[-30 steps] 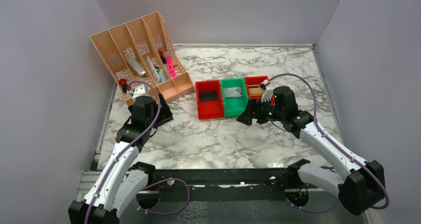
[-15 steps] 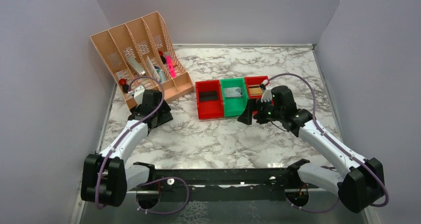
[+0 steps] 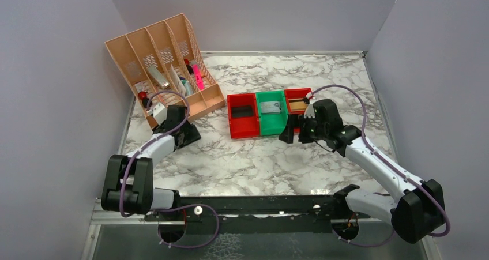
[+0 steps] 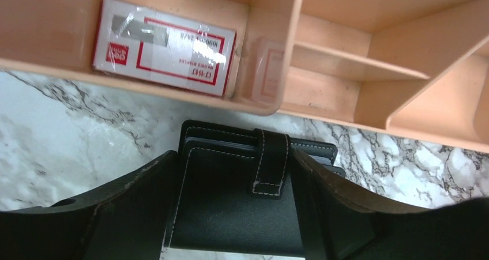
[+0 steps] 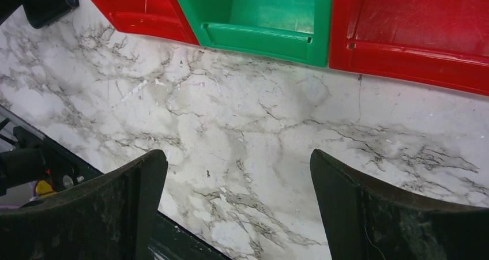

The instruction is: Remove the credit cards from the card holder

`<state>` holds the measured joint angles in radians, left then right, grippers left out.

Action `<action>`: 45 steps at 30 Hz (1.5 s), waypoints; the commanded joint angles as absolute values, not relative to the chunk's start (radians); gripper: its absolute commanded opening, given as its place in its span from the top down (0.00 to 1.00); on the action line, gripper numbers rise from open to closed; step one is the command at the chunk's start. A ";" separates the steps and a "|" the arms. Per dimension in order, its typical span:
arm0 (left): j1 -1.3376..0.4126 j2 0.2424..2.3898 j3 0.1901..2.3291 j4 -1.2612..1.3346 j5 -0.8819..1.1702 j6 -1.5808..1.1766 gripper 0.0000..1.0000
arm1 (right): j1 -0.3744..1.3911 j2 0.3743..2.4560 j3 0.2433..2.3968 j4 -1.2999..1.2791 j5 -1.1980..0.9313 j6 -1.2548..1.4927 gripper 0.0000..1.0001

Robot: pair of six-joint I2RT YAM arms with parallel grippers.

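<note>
The card holder (image 4: 230, 208) is a black stitched wallet, folded shut with its tab (image 4: 271, 165) over the top. It lies flat on the marble just in front of the peach organiser (image 4: 346, 70). Thin grey-blue edges of the credit cards (image 4: 320, 155) peek out at its far side. My left gripper (image 4: 233, 153) straddles it, and both fingers are still closing. From above, the left gripper (image 3: 183, 131) covers most of the card holder (image 3: 194, 138). My right gripper (image 5: 236, 156) hangs open over bare marble before the bins, holding nothing; it is also in the top view (image 3: 292, 134).
A peach desk organiser (image 3: 164, 64) with pens and small items stands at the back left; a red-and-white box (image 4: 164, 49) sits in its low tray. A row of bins, red (image 3: 242, 121), green (image 3: 271, 120) and red (image 3: 297, 95), holds flat items. Grey walls enclose the table.
My left arm has stretched low and forward onto the card holder, and its jaws have narrowed around it. The right gripper has shifted only slightly near the bins.
</note>
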<state>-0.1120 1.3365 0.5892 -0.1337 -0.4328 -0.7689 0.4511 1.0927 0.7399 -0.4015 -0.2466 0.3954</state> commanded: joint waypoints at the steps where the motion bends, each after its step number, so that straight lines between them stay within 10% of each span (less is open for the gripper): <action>1: -0.106 1.327 0.528 -0.086 -0.362 -0.810 0.33 | 0.459 1.072 0.752 -0.419 -0.183 0.424 0.01; 11: -0.111 1.179 0.406 -0.127 -0.209 -0.830 0.72 | 0.459 1.069 0.728 -0.410 -0.140 0.481 0.01; 32: -0.258 0.790 0.260 -0.115 0.025 -0.776 0.97 | 0.459 1.174 0.727 -0.340 -0.193 0.535 0.01; 45: -0.528 0.995 0.412 -0.092 0.263 -0.635 1.00 | 0.459 1.247 0.759 -0.293 -0.307 0.478 0.01</action>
